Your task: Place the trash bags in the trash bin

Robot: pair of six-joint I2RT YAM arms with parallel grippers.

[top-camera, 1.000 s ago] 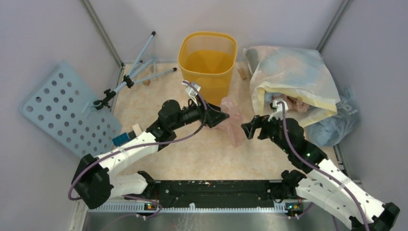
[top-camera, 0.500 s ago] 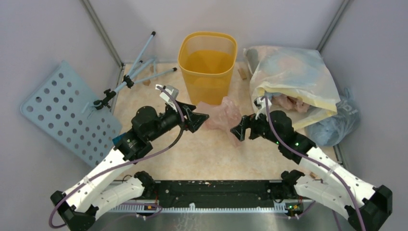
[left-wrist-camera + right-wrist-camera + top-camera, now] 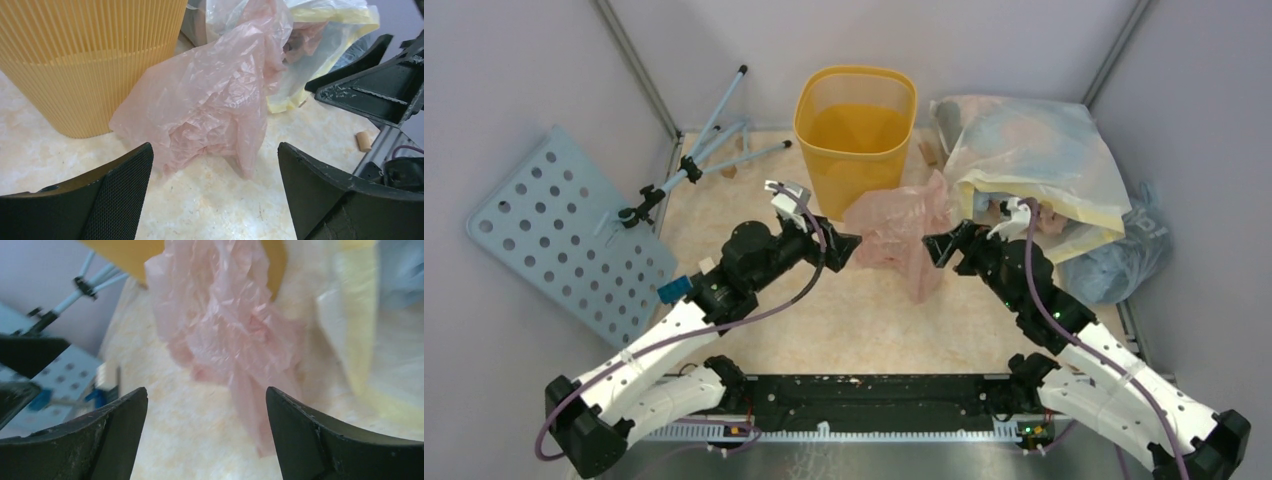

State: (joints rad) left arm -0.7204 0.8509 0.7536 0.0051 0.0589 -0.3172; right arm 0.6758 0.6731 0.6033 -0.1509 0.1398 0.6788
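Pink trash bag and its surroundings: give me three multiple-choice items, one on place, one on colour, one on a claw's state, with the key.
1. Where is the pink trash bag?
A) inside the trash bin
B) draped over the bin's rim
C) on the table before the bin
2. What colour is the bin?
A) yellow-orange
B) blue
C) green
3. How is the left claw?
A) shut on the bag
B) open, holding nothing
C) shut on the bin
Key:
1 C: it lies on the table top at the bin's foot.
2 A: its ribbed wall is yellow-orange.
3 B: the left wrist view shows its jaws wide apart, the bag beyond them.
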